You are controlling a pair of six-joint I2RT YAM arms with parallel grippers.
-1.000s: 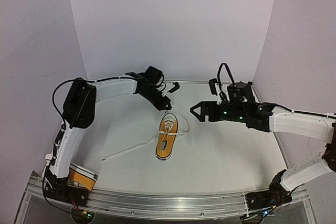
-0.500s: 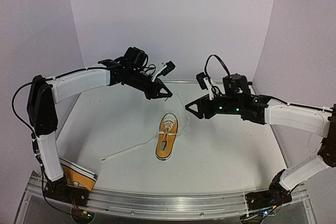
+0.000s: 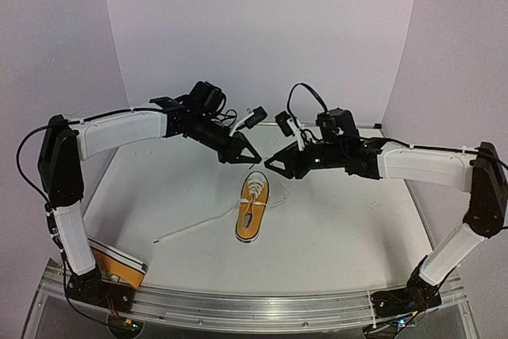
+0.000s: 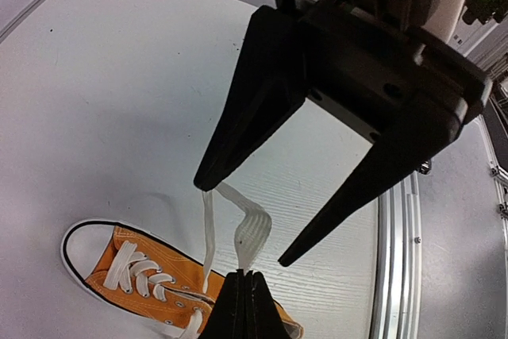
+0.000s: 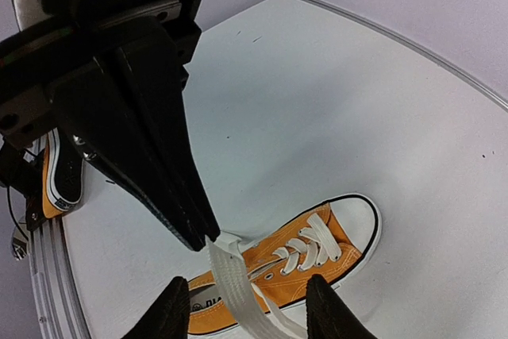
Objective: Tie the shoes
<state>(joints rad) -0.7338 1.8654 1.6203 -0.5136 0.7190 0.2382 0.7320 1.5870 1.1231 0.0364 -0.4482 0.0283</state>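
The left claw (image 4: 244,307) is pressed together on a flat white shoelace (image 4: 252,236), pinching a raised fold of it above the table. Tip to tip with it, the right claw (image 4: 241,223) stands spread, its two black fingers (image 4: 238,117) straddling the raised lace. One fingertip sits right at the lace, but contact cannot be told.

Just below both claws lies a small orange-yellow canvas low-top sneaker with white rubber sole and toe cap (image 3: 252,212). Its toe is under the claw tips and its heel points toward the arm bases. The pinched lace rises from its eyelets.

A loose lace end (image 3: 194,228) trails over the white tabletop (image 3: 341,236), away from the claws toward the left arm's base. A second orange sneaker (image 3: 121,266) sits well apart from the claws beside that base, partly hidden by the arm's lower link and close to the aluminium rail (image 3: 262,303).

In each wrist view the opposite claw's black body blocks much of the tabletop. Pale lilac walls (image 3: 262,29) stand behind the claws.
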